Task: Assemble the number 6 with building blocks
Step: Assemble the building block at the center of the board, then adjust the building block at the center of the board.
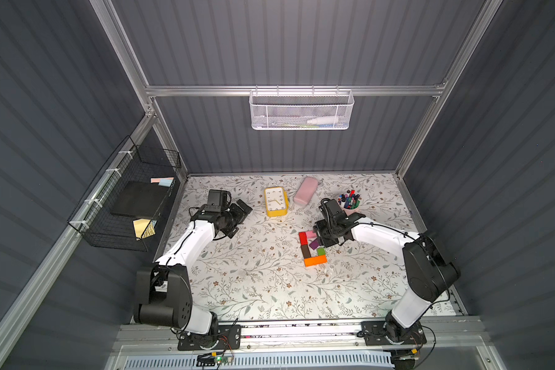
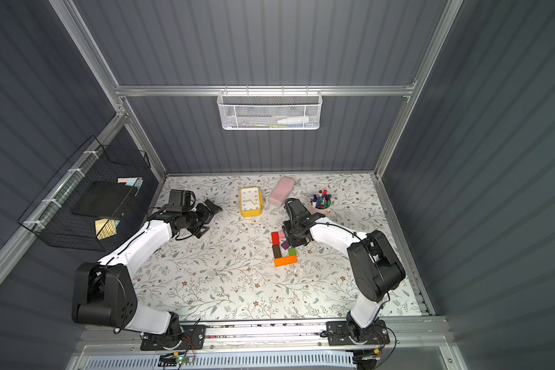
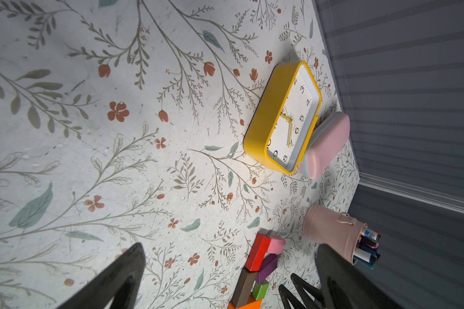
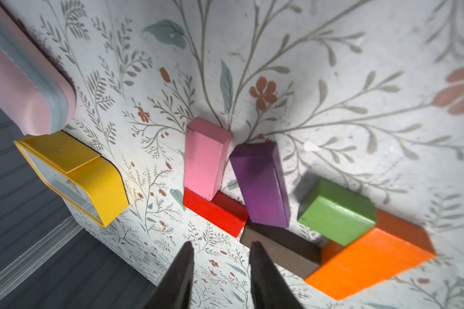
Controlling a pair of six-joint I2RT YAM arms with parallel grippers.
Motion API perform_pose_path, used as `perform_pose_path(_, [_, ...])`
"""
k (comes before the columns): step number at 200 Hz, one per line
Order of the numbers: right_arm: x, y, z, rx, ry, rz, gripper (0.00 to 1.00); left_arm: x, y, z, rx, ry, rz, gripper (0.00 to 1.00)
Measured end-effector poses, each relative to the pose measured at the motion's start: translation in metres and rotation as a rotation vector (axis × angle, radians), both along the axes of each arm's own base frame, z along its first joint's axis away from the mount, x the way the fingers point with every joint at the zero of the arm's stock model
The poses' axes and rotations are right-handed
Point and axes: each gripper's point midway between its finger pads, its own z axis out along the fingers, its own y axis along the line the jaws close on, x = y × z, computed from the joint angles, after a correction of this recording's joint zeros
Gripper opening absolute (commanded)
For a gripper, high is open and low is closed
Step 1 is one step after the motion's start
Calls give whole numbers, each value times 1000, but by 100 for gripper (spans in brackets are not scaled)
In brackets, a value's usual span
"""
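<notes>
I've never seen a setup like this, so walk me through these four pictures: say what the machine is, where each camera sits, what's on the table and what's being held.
This is a robot with two arms, each ending in a two-fingered hand. Two pictures look down from overhead, side by side, and show nearly the same scene. The other two come from a camera on each wrist, looking along that arm's fingers. On the flowered table are a yellow clock, a pink case, a pink cup of pens and six building blocks laid roughly as a 6, with the orange block as its base and the purple block slanted. The left hand is open, away from the blocks, and empty. The right hand is right by the blocks, partly open, gripping nothing.
</notes>
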Motion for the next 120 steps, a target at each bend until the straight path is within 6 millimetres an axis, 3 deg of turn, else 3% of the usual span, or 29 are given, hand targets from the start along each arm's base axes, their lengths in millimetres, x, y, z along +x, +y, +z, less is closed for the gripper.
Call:
perform_pose_path(31, [8, -12, 11, -122, -60, 94, 36, 3, -2, 2, -2, -13, 3, 100])
perform_pose_path(85, [16, -37, 25, -368, -138, 371, 36, 5, -23, -5, -20, -1, -18, 100])
perform_pose_path(120, [21, -45, 10, -440, -124, 524, 36, 7, -29, -4, -44, -6, -9, 99])
